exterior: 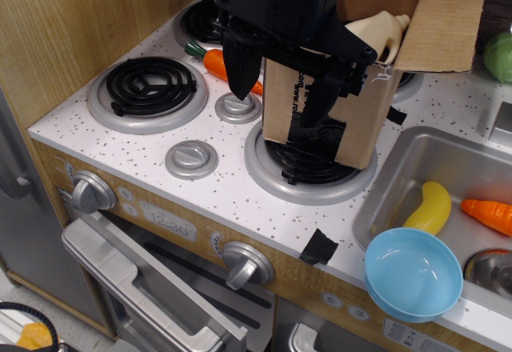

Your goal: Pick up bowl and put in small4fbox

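Observation:
The light blue bowl (414, 274) sits tilted on the front rim of the sink (384, 184) at the lower right. The brown cardboard box (362, 120) with black lettering and black tape stands on the front right burner (308, 178), its flaps open. My black gripper (278, 88) hangs open and empty just in front of the box's left side, well up and to the left of the bowl. Its left finger (240, 68) is over the stove's middle, and its right finger (318, 100) overlaps the box's face.
A cream jug (386, 36) pokes out of the box. A carrot (218, 62) lies on the stove behind the gripper. The sink holds a yellow banana (430, 208), an orange carrot (488, 214) and a metal bowl (488, 268). A wooden wall (72, 24) stands on the left.

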`<state>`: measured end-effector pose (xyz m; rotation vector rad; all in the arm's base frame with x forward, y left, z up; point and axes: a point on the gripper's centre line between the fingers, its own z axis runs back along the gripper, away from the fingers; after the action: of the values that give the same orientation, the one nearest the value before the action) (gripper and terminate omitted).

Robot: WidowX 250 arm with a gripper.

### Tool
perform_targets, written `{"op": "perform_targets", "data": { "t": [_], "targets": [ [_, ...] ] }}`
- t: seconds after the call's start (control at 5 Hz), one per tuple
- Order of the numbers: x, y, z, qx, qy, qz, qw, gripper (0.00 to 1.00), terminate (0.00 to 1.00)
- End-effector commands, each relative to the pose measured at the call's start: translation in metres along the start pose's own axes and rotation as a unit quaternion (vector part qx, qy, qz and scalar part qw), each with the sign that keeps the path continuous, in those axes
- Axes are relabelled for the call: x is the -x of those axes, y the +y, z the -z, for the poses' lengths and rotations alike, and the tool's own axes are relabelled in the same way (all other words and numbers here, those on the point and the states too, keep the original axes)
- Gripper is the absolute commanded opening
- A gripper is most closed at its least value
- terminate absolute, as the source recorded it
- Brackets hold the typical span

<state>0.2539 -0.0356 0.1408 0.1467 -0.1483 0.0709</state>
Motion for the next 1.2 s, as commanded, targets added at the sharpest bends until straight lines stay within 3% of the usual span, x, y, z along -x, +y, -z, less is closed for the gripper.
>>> {"op": "perform_targets", "data": {
  "t": [0.0,0.4,0.6,0.8,1.0],
  "targets": [
    [0.000,0.000,0.000,0.000,0.000,0.000,1.0000,1.00,0.00],
    [0.012,-0.064,0.034,0.079,-0.017,-0.084,0.9931,1.00,0.00],
    [0.010,-0.089,0.061,0.115,-0.028,-0.139,0.9833,1.00,0.00],
    [0.009,-0.103,0.079,0.130,-0.019,-0.180,0.9749,1.00,0.00],
    [0.011,-0.111,0.093,0.128,-0.020,-0.184,0.9744,1.00,0.00]
  ]
}}
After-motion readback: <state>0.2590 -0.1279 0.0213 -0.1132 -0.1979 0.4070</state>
